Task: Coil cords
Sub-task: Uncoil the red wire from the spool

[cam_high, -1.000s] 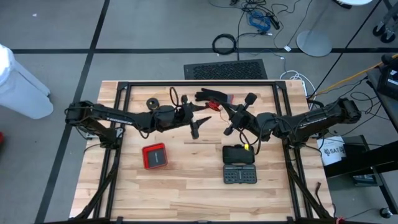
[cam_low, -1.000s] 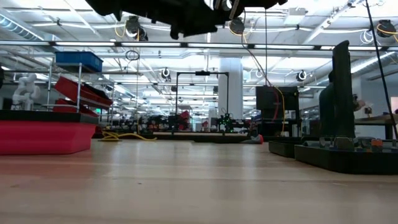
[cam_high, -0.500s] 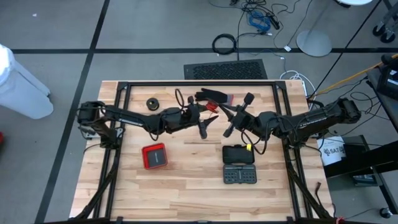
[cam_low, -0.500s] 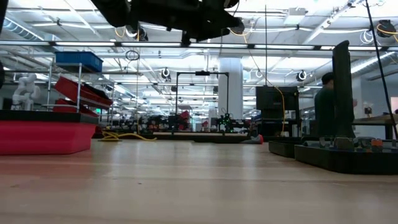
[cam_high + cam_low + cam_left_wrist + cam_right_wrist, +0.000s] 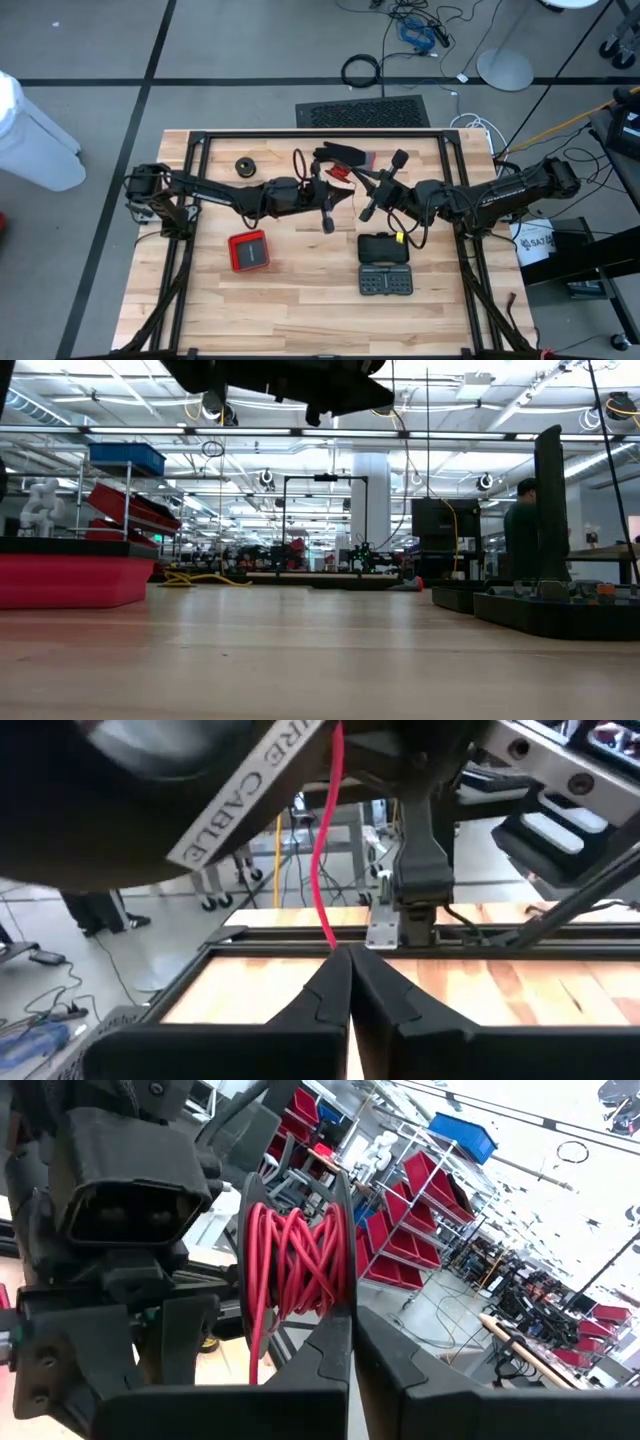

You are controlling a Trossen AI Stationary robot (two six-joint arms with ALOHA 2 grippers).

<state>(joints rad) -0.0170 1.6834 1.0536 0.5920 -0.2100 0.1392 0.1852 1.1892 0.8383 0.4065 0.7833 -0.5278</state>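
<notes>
Cord: thin red wire cord point(image 5: 295, 1255), wound on a black spool, held above the pale wooden bench point(image 5: 300, 280) near its far middle.
Right tool point(image 5: 345, 1315): closed on the spool.
Left tool point(image 5: 345, 965): closed, pinching the cord's red tail.
Relation: strand runs between tools; both equally near.

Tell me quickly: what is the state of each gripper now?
Left gripper: shut on the thin red cord, above the wooden table.
Right gripper: shut on the spool of red cord.
</notes>
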